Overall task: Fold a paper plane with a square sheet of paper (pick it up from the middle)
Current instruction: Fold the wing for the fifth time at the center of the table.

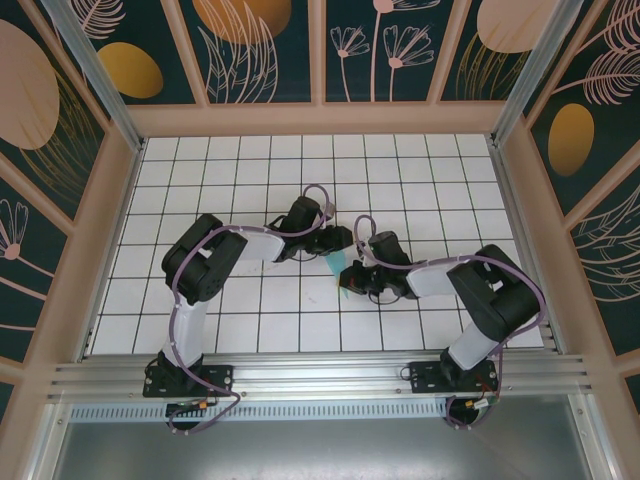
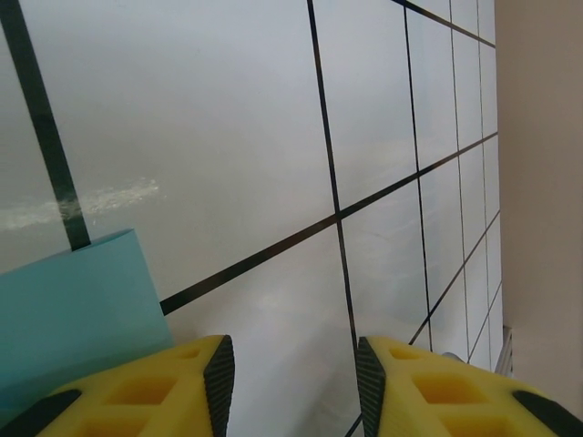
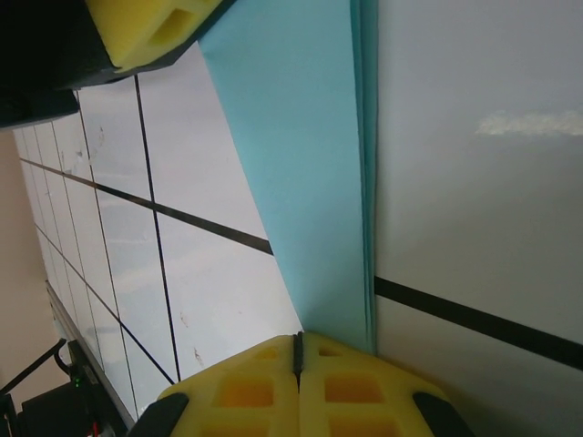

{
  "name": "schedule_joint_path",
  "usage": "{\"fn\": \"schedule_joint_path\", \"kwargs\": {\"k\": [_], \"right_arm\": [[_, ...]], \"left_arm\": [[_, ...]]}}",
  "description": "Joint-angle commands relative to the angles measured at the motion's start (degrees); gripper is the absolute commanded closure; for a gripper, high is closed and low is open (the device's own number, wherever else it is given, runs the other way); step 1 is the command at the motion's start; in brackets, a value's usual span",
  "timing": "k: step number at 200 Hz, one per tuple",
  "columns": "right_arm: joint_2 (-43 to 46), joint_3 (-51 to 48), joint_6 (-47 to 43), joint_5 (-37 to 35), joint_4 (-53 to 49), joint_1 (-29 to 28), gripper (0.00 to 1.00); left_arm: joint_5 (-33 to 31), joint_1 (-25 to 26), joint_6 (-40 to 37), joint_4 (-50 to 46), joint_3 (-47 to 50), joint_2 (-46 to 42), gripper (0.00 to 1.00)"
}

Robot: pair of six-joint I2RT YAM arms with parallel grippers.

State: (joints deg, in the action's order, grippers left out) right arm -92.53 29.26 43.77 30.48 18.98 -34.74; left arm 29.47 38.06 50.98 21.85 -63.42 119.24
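Your white gridded worktop (image 1: 200,170) carries one task item, the square sheet of paper (image 1: 337,264). It sits near the middle of the worktop, right between the tips of your two arms.

It is no longer a flat square. From the right wrist, the square sheet of paper (image 3: 301,164) reads as a long, narrow strip that tapers toward the camera. Stacked layers show along its straight edge, so I judge that you have several folds in. I cannot make out finished wings or a crisp nose from any view. Count the task as partway done, probably past the midpoint, with the last creases and the shaping of the dart left to do.

Your right fingers (image 3: 246,391) are pressed fully together with no gap at the seam. The narrow end of the strip meets their tips and runs just under one pad. I cannot tell whether a layer is pinched or the closed tips are only bearing on it.

Your left fingers (image 2: 155,387) stand partly apart, with bare worktop showing through the gap. The square sheet of paper (image 2: 73,309) lies just beside and partly behind one pad, not between the two, so they hold nothing. I cannot tell whether that pad touches it.
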Motion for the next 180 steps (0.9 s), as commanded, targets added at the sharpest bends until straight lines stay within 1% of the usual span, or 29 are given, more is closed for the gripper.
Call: {"fn": "schedule_joint_path", "kwargs": {"k": [1,20,53,86,114,133,151,180], "right_arm": [[1.67,-2.88,-1.16,0.83,-5.3,-0.02,0.99],[2.99,-3.26,-2.48,1.62,-8.17,-0.1,0.98],[4.45,-6.41,-2.79,5.27,-7.55,-0.42,0.96],[7.89,-7.55,-3.6,2.05,-13.2,-1.02,0.96],[12.0,-5.17,-5.28,-1.06,-18.41,-0.88,0.97],[13.96,-2.65,-5.16,-0.26,-16.88,-0.68,0.96],[13.99,-0.06,-4.24,-0.4,-14.18,-0.76,0.96],[8.51,2.95,-2.85,-1.67,-8.25,-0.69,0.96]], "left_arm": [[-4.93,-0.1,-1.53,-3.19,2.13,2.57,0.59],[-5.74,-0.25,-1.42,-2.99,2.76,3.18,0.61],[-5.74,-0.27,-1.12,-2.45,2.86,4.06,0.62],[-4.79,-0.2,-1.2,-1.88,2.69,3.85,0.62],[-3.14,-0.21,-1.8,-1.87,2.35,3.75,0.61],[-2.17,-0.26,-1.84,-1.43,2.51,3.64,0.61],[-1.81,-0.26,-2.08,-1.45,2.43,3.35,0.61],[-1.57,-0.21,-1.96,-1.3,2.03,3.54,0.6]]}}
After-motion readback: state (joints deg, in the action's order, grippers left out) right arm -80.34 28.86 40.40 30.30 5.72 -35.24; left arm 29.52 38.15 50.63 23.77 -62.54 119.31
